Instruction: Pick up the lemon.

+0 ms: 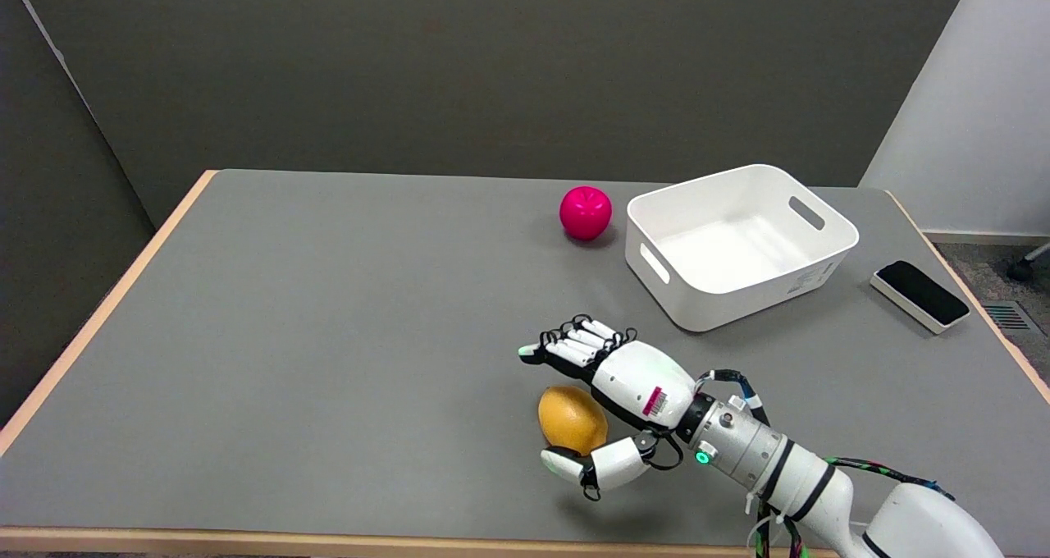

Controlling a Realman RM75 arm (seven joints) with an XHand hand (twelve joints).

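1. We see the lemon [572,419] resting on the grey counter [328,336], near the front edge and a little right of centre; its shadow joins it, so we judge it has not been lifted.
2. The robot hand [603,402] reaches in from about 4 o'clock and brackets the lemon. The fingers [574,345] stretch out past the fruit at its 12 o'clock, apart from it, while the thumb [566,462] sits under its 6 o'clock side, touching or nearly so; we cannot tell which.
3. The robot hand is spread wide and has hold of nothing.
4. Done so far, in our judgement: the approach and the placing of the palm at the lemon's 3 o'clock side.
5. Left to do: close the fingers down on the fruit, get a firm hold, and raise it off the counter.
6. Farther off at roughly 1 o'clock stands a white bin [738,246], with a pink ball [586,212] just to its left and a small black-topped block [919,295] on its right, all well apart from the lemon.
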